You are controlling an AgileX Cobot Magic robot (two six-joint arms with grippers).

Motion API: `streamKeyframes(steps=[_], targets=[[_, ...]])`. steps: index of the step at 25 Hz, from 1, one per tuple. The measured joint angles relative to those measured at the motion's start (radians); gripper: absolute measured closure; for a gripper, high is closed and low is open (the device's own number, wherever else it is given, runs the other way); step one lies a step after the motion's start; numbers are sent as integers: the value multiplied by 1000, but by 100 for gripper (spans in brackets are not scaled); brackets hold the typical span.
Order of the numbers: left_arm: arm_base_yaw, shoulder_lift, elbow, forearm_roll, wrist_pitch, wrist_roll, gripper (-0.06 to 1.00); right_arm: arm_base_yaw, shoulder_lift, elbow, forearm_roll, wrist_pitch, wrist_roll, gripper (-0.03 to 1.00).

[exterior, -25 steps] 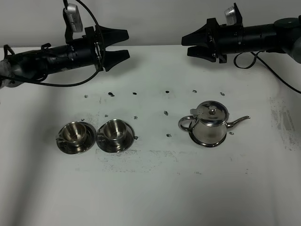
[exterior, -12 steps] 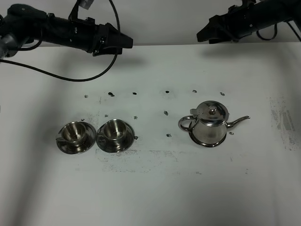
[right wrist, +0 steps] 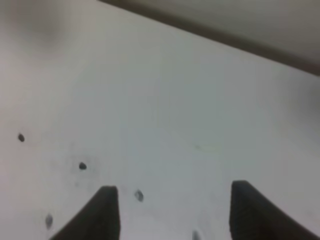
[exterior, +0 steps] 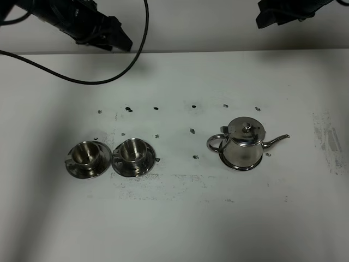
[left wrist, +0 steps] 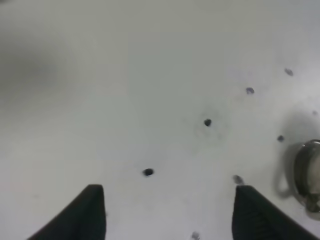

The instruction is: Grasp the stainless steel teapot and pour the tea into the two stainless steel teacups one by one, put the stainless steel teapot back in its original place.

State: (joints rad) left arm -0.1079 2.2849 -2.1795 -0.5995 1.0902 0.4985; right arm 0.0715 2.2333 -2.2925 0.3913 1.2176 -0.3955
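The stainless steel teapot [exterior: 244,144] stands upright at the centre right, spout to the right and loop handle to the left, on the white table. The two steel teacups [exterior: 86,154] [exterior: 132,152] sit on their saucers side by side at the left. No tea shows. My left gripper [exterior: 119,39] is high at the back left, far from the cups. My right gripper [exterior: 265,18] is high at the back right, behind the teapot. Both are open and empty in the wrist views [left wrist: 170,215] [right wrist: 175,215]. A shiny steel edge with a loop [left wrist: 305,175], seemingly the teapot, shows in the left wrist view.
The white table [exterior: 180,218] has small dark marks [exterior: 192,131] between the cups and the teapot and scuffed patches near the front. A black cable [exterior: 109,79] hangs over the back left. The table's back edge [exterior: 191,52] runs under both arms.
Both arms have risen and pulled back toward the top edge, the left one moving left and the right one moving right. The teapot and cups have not moved.
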Motion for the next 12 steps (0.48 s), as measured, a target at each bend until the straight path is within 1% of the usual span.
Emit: streamKeyframes(steps=[3,6,10,12], targets=[[-3,-160,168,56,-87,18,43,1,-140,122,-69,-4,10,47],[-11,-326,359,100,-200,31,43,3,-276,264,-97,-43,13,47],[-18,-570,633,113,-388,32,43,25,-444,463,-107,-132,14,47],[-18,-702,758,115,-452,32,43,42,-521,563,-107,-171,6,47]])
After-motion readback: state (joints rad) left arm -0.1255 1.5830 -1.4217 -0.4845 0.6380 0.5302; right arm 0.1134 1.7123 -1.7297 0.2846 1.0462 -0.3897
